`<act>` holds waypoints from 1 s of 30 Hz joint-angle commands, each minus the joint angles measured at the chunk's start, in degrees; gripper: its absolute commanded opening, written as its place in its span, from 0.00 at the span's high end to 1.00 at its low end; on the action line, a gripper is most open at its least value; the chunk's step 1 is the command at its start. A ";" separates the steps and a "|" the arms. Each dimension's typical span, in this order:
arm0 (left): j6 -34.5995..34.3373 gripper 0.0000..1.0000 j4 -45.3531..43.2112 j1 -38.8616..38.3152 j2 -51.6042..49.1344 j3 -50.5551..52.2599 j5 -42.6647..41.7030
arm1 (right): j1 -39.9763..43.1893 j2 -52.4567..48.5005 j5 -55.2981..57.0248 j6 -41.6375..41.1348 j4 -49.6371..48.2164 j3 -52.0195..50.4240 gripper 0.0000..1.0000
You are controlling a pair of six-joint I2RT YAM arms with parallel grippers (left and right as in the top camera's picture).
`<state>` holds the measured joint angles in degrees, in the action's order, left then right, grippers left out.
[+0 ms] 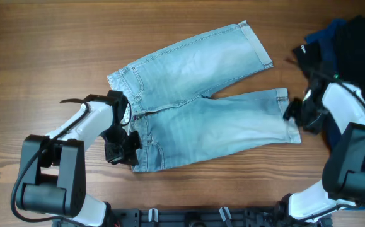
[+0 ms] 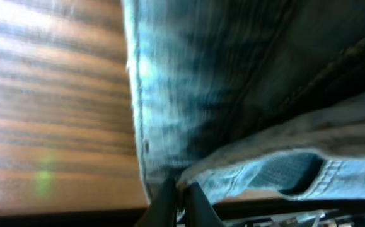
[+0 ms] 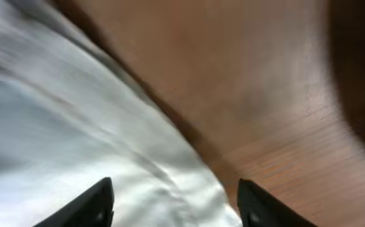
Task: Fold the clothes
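Observation:
The clothes, light blue denim shorts, lie spread flat, waistband to the left and both legs running right. My left gripper is at the waistband's near corner. In the left wrist view it is shut, with a fold of the denim pinched between its fingertips. My right gripper sits at the cuff of the nearer leg. In the right wrist view it stands open, its fingers straddling the edge of the pale fabric without gripping it.
A heap of black and navy garments lies at the far right, just behind my right arm. The wooden table shows bare to the left and in front of the shorts.

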<state>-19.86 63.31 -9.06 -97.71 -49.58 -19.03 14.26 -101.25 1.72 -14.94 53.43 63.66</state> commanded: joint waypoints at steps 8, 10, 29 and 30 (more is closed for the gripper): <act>-4.92 0.76 -1.22 -0.09 5.86 -20.11 7.45 | -4.79 -0.46 -25.57 17.38 -3.17 8.61 0.06; -5.09 0.91 -8.17 -0.11 4.20 -18.36 5.99 | -6.69 -0.55 -25.55 17.38 -3.85 8.26 0.07; -2.86 0.96 -14.03 -0.09 -6.80 -6.14 9.29 | -9.60 -0.39 -32.87 26.21 -9.03 4.76 0.07; -2.86 0.96 -13.31 -0.09 -3.45 -7.17 9.27 | -9.60 -0.39 -34.01 26.56 -9.05 4.76 0.07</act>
<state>-23.83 48.80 -8.91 -104.29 -58.02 -14.63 4.86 -101.30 -24.21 6.39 43.99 67.26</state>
